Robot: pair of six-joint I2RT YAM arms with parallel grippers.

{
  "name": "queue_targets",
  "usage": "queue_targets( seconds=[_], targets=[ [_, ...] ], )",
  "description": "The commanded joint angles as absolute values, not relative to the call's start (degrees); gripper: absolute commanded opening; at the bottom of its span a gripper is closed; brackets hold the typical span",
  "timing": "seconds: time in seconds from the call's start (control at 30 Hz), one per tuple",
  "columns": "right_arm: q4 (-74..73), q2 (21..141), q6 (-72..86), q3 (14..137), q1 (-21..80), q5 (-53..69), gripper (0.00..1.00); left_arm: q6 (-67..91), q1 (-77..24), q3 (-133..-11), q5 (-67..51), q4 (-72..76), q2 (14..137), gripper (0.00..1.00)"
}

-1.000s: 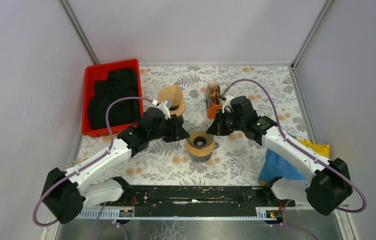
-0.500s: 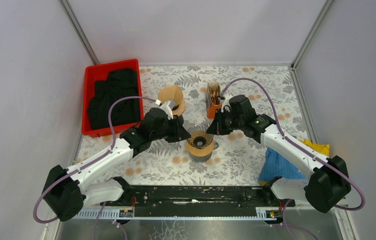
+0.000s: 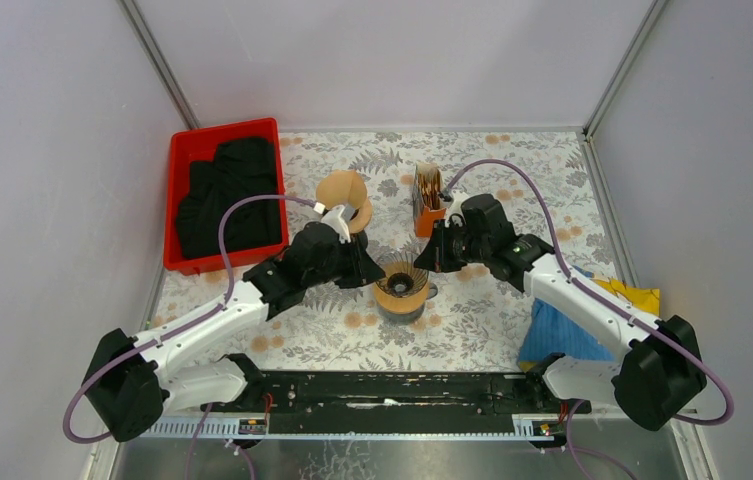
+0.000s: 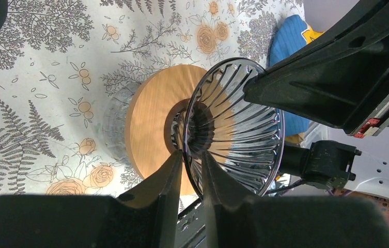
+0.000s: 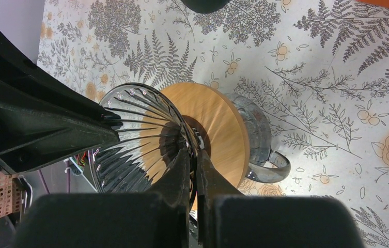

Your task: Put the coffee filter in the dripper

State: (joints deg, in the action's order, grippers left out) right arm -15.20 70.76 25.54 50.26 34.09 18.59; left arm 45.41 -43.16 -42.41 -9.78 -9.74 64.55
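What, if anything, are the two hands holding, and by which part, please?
Both hold the dripper. The left hand and the right hand each pinch its glass wall at the rim, on opposite sides.

No word, number, brand or sign can be read in any view. The table cover carries only a print of ferns and flowers. The ribbed glass dripper and its wooden collar show no legible marking. A small red tab at the right edge of the left wrist view is too small to tell.
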Motion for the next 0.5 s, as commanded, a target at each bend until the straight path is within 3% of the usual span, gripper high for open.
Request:
queue_targets(
  seconds=[0.0,0.47],
  targets=[
    [-24.9,74.9,21.6,46.7,35.2,11.5,0.0,44.7,-44.6,-38.9,-7.7,-11.5,65.6,0.25],
    [-26.8,77.0,20.7,47.3,36.8,7.9,0.0,44.9,-45.4,-37.8,-4.9,-13.5,65.9,0.25]
  ],
)
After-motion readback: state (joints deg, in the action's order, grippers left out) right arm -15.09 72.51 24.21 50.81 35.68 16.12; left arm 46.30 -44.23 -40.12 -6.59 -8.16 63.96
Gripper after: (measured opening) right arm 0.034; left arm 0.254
